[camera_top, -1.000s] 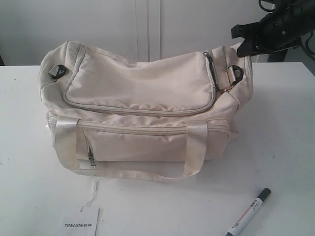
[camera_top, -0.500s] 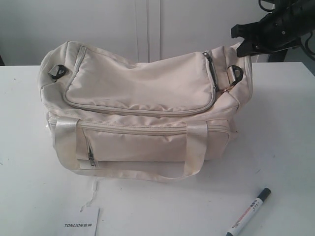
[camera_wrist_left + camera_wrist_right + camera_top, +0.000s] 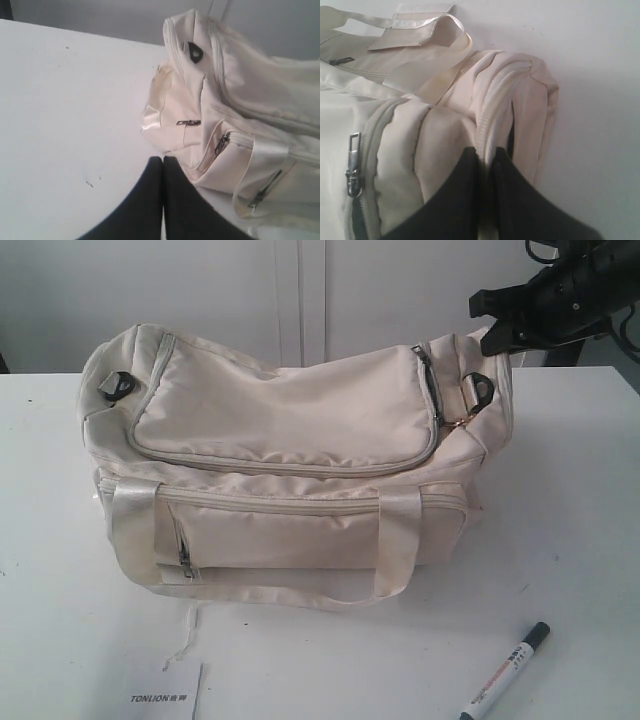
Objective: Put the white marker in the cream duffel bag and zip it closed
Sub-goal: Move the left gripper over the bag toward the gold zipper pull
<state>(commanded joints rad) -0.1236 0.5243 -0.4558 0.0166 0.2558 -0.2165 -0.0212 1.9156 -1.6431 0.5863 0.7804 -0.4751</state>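
right end effector, angled down, pinches a seam on the cream duffel bag.

The soft cream fabric duffel bag fills the middle of the white bench, blocking any straight reach across. Bare bench lies open to its left, right and front, except where the shiny cream strap handle droops in front. The slim white marker with black cap lies front right, clear all round, well apart from the flat white card printed TONLION. The right gripper pinches a fabric ridge at the bag's right end; the left gripper, fingers together, hangs over bare bench by the left end.
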